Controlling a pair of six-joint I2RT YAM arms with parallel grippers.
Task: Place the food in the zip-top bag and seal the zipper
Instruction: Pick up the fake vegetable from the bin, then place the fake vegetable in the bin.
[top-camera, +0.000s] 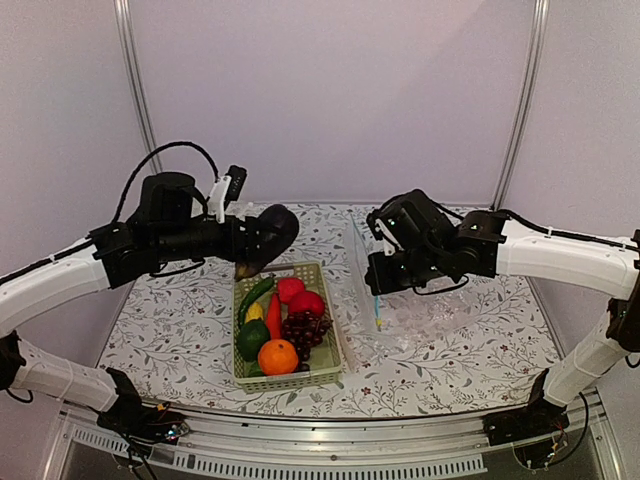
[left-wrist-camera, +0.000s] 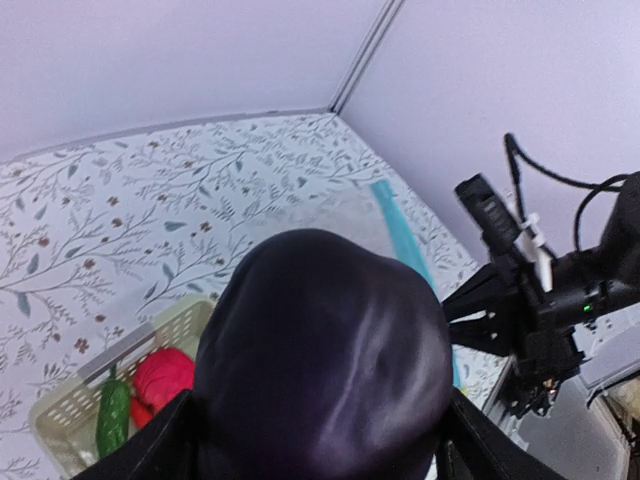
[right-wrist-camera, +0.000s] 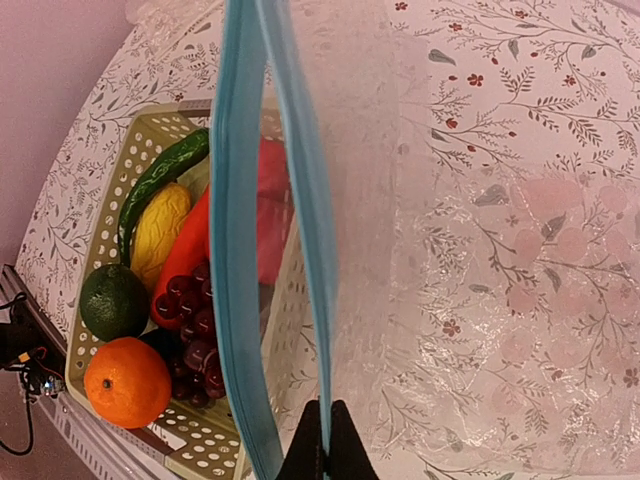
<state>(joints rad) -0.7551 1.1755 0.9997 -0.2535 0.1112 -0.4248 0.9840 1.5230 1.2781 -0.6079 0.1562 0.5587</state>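
My left gripper (top-camera: 258, 246) is shut on the purple eggplant (top-camera: 272, 234) and holds it in the air over the far edge of the pale green basket (top-camera: 336, 338). In the left wrist view the eggplant (left-wrist-camera: 320, 360) fills the space between the fingers (left-wrist-camera: 168, 445). My right gripper (top-camera: 378, 272) is shut on one lip of the light-blue zipper (right-wrist-camera: 312, 220) and holds up the clear zip-top bag (right-wrist-camera: 450, 230), its mouth open beside the basket. The other lip (right-wrist-camera: 232, 250) hangs apart. The basket holds an orange (top-camera: 278, 356), grapes (top-camera: 306, 328), red fruit (top-camera: 306, 303), corn (right-wrist-camera: 160, 228) and a dark green vegetable (right-wrist-camera: 113, 302).
The bag (top-camera: 410, 300) rests right of the basket, on the floral table cloth (top-camera: 170, 320). The bag's body is a bubbly clear sheet (right-wrist-camera: 560, 300). A long green vegetable (right-wrist-camera: 160, 180) and a red pepper (top-camera: 273, 318) also lie in the basket. Walls enclose the table.
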